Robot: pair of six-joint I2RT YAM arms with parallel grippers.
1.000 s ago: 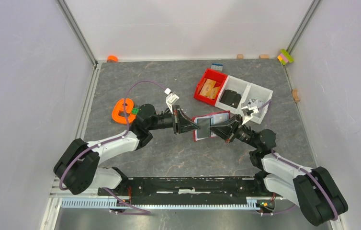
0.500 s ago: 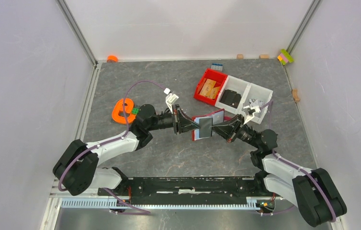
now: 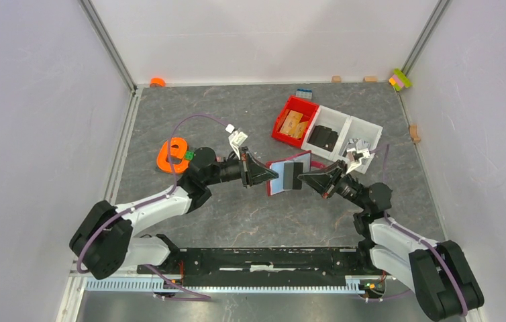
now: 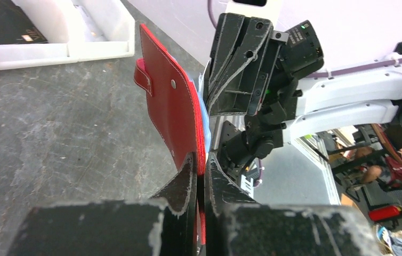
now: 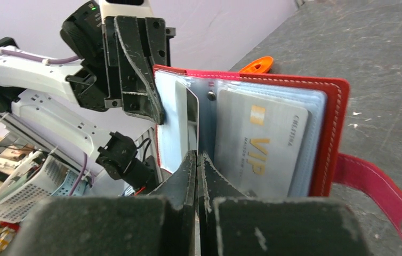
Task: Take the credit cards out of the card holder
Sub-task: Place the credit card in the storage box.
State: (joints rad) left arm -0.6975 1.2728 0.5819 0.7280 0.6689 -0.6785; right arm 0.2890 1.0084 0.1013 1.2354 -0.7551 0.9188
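The dark red card holder is held up off the table, open, between the two arms. My left gripper is shut on its edge, with the red cover standing upright ahead of the fingers. My right gripper is shut on a thin dark grey credit card, seen edge-on in the right wrist view. Whether that card is free of its pocket I cannot tell. A grey VIP card and light blue cards sit in the pockets. The strap hangs at the right.
A bright red bin with tan wooden pieces and a white two-part bin holding a black item stand behind the holder. An orange object lies left of the left arm. Small blocks line the back wall.
The card holder, already held up open a second ago, has barely moved. The right gripper and its grey card have shifted slightly right.
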